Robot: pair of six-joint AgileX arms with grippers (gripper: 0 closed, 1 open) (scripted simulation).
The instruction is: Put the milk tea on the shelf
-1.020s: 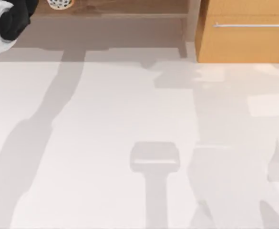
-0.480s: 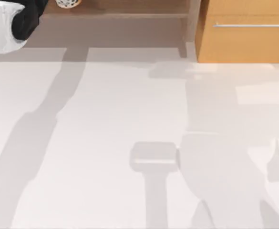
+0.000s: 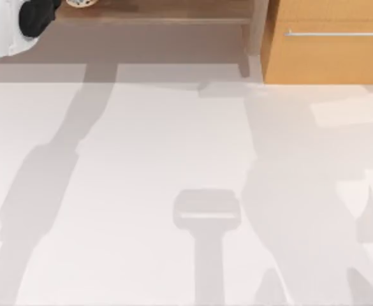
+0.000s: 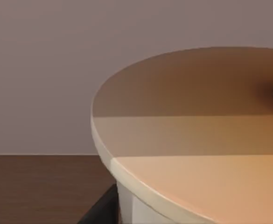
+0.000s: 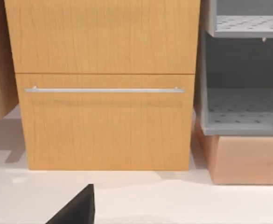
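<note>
While the left arm (image 3: 11,25) crowds the counter's far left corner, the milk tea (image 3: 80,2) sits on the shelf (image 3: 167,10) just beside it.

An orange-tan cabinet (image 3: 329,54) with a thin silver bar handle (image 3: 336,33) stands right of the shelf's pale upright post (image 3: 257,29); in the right wrist view a grey perforated rack (image 5: 243,70) on a peach block stands next to it. The cup is cut off by the picture's edge, only its speckled whitish rim in sight. Whether either gripper is spread or pressed together I cannot tell. The shelf is dark brown wood grain; the counter (image 3: 148,159) is smooth, pale, streaked with arm shadows. The left wrist view shows a round tan top with a cream rim, close up.
</note>
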